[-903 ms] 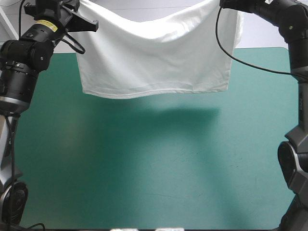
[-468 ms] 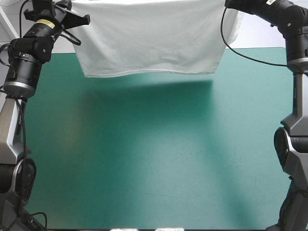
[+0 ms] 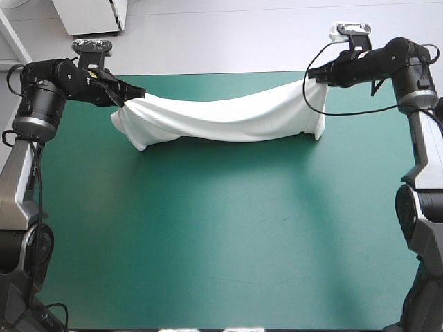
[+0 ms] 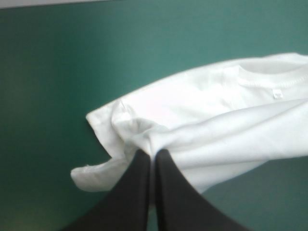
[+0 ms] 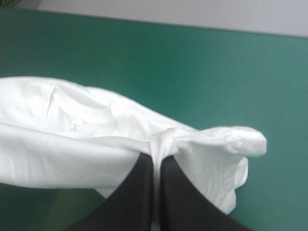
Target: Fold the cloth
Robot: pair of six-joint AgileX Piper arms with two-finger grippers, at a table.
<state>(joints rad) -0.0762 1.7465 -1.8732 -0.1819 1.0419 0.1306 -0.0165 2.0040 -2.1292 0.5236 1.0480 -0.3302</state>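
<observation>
Spanning the far tabletop: the T-shirt (image 3: 221, 117), white, drawn out into one long rumpled band that runs left to right near the far edge and sags a little at its middle.
Ends of the band: each end is bunched where it is gripped, and a loose flap droops below it toward the cover.
Height: the lowest folds lie on or just above the teal-green cover (image 3: 221, 235), with a shadow along their near side. Whether the middle touches cannot be told.
Neckline: the ribbed neckline (image 4: 269, 77), with a small label (image 4: 276, 94) just under it, faces up on the upper layer. It sits well along the band from the left end, and the right wrist view shows it too.
Left pincer (image 3: 137, 93): clamped on the gathered left end. In its wrist view the black fingers (image 4: 137, 187) all but meet, with a ridge of cloth pinched at their tips.
Right pincer (image 3: 315, 77): gripping the right end the same way, the fingers nearly together and a knot of cloth caught between the tips.
Arms: the left arm (image 3: 48, 104) reaches in from the tabletop's left edge and the right arm (image 3: 408, 76) from its right edge, both well above the far part.
</observation>
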